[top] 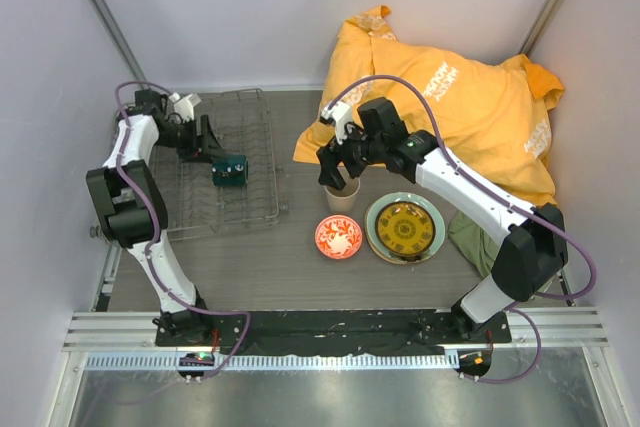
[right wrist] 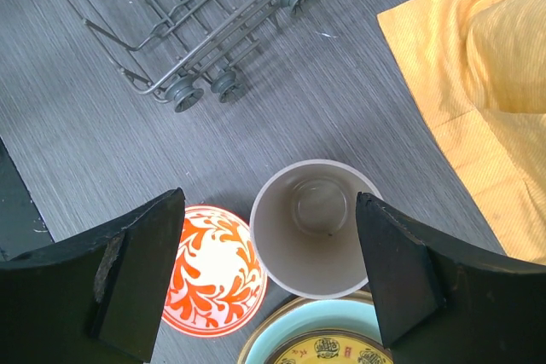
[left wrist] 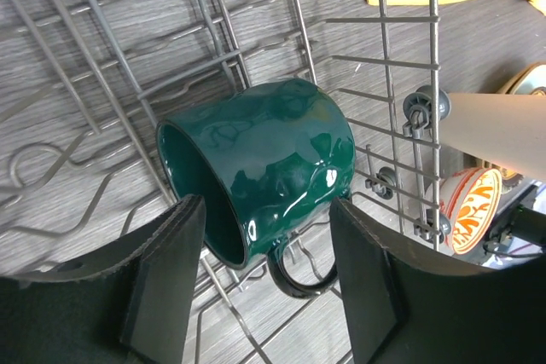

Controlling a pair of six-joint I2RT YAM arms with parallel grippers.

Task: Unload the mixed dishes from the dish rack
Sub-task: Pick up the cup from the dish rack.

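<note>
Green mug (left wrist: 264,155) lying in rack (top: 235,209) | left gripper (left wrist: 266,210) straddles it, grip unclear | right gripper (right wrist: 271,200) wide above cup (right wrist: 312,236)

Inside the dish rack (top: 250,117), its prongs and side wires hemmed the dark green mug (top: 229,170), open only from above. Right of the rack, beige cup (top: 342,195), bowl (top: 338,237) and stacked plates (top: 405,228) crowded the tabletop (top: 250,267).

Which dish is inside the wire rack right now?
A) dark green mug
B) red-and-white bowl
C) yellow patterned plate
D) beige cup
A: the dark green mug lies on its side in the dish rack; the cup, bowl and yellow plate sit outside it.
</note>
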